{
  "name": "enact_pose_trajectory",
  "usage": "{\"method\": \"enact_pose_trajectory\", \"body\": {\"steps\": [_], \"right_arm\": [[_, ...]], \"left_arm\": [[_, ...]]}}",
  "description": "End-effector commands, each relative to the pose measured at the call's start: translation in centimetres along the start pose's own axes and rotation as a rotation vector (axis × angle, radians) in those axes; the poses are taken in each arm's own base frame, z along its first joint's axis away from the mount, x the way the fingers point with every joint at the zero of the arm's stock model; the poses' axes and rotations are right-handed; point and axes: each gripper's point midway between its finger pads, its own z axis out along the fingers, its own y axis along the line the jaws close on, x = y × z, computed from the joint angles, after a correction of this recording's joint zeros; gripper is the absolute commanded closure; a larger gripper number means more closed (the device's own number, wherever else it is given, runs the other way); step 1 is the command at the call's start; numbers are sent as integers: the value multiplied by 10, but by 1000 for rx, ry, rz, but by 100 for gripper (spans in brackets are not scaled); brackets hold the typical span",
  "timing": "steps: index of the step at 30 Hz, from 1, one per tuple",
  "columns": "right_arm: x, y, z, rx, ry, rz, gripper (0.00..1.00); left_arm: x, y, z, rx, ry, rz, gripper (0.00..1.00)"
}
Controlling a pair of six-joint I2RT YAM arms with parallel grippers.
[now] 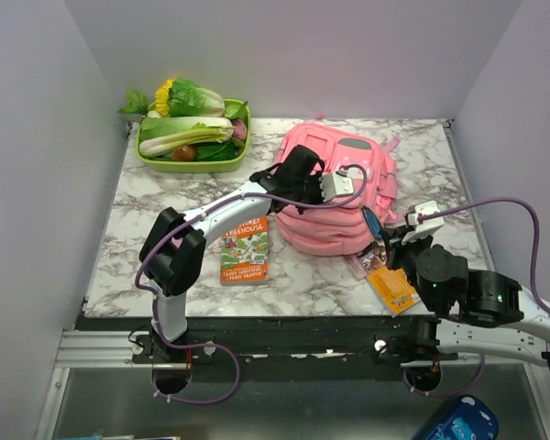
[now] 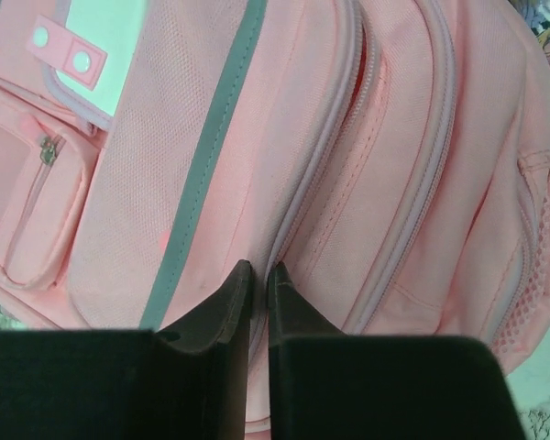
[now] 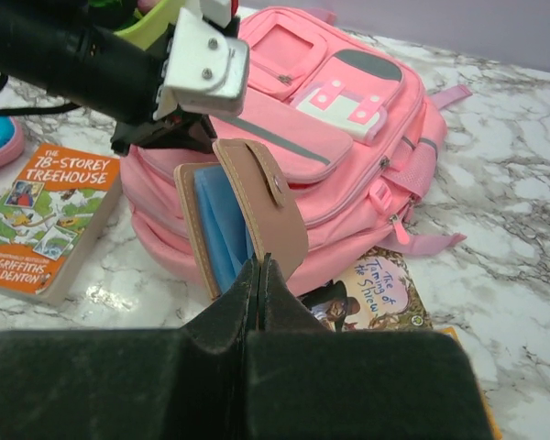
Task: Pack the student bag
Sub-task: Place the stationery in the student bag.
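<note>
The student bag (image 1: 335, 229) is seen from above, laid flat on the right half of the worktop (image 1: 165, 192), close to the far edge. The left gripper (image 1: 304, 183) is set on top of it, likely so that a pocket can be opened. The right gripper (image 1: 390, 236) is held by the bag's near right side with a tan case (image 1: 374, 223), likely to be put in.

In the left wrist view, the fingers (image 2: 229, 312) are nearly together at a zip line. Whether anything is pinched cannot be told.

In the right wrist view, the fingers (image 3: 220, 321) are clenched on the tan case's bottom edge. The case is held upright, ready to be slid in. A book (image 3: 50, 211) is not yet packed.
</note>
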Motion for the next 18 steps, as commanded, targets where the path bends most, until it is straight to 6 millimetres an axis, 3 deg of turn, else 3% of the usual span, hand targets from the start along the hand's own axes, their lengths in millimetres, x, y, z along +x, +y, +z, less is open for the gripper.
{"method": "enact_pose_trajectory", "body": {"steps": [1,5,11,16,18], "right_arm": [[16,10,5,-16,43,-20,99],[22,16,8,-25,63,-38,99],[24,21,10,-31,75,-44,99],[24,22,10,-33,76,-44,99],[24,22,10,-35,76,-44,99]], "left_arm": [[-39,8,-23,15,-87,-65,89],[-35,3,-23,48,-58,-108,98],[-25,-8,-17,96,-30,-159,98],[-19,-9,-13,121,-15,-203,89],[-18,-7,-11,120,-13,-221,74]]}}
